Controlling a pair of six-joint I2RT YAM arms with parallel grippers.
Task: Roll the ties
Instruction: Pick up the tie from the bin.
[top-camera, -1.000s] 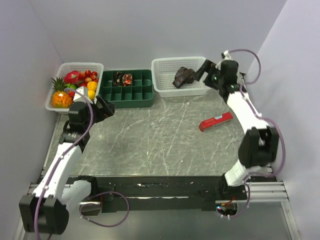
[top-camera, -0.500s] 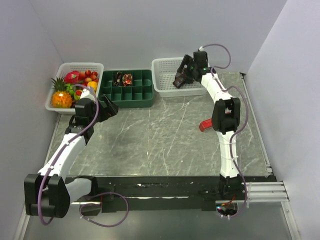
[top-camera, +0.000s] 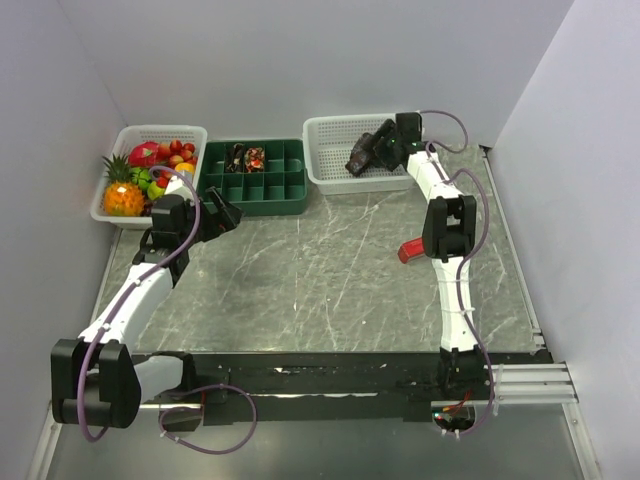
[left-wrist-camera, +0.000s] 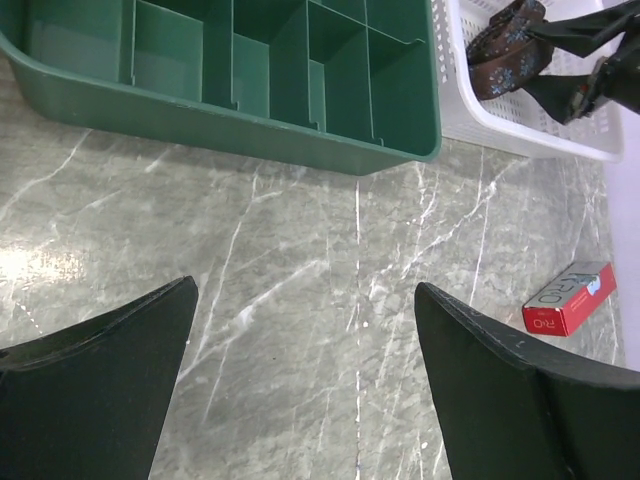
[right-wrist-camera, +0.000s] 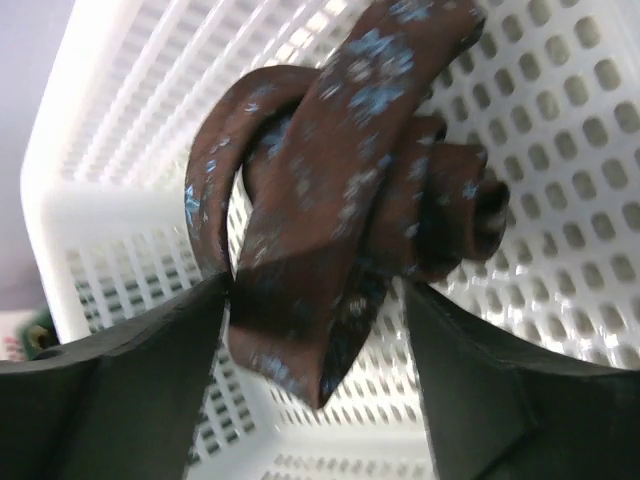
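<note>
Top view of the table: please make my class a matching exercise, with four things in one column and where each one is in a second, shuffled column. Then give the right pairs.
Column one
1. brown tie
2. red box
3. pineapple
4. left gripper

Column two
A. lying on the bare marble table
B. in the left white basket, with other fruit
C. in the right white basket, flanked by the right gripper
D. open, above the table in front of the green divided tray

Pairs: 1-C, 2-A, 3-B, 4-D
</note>
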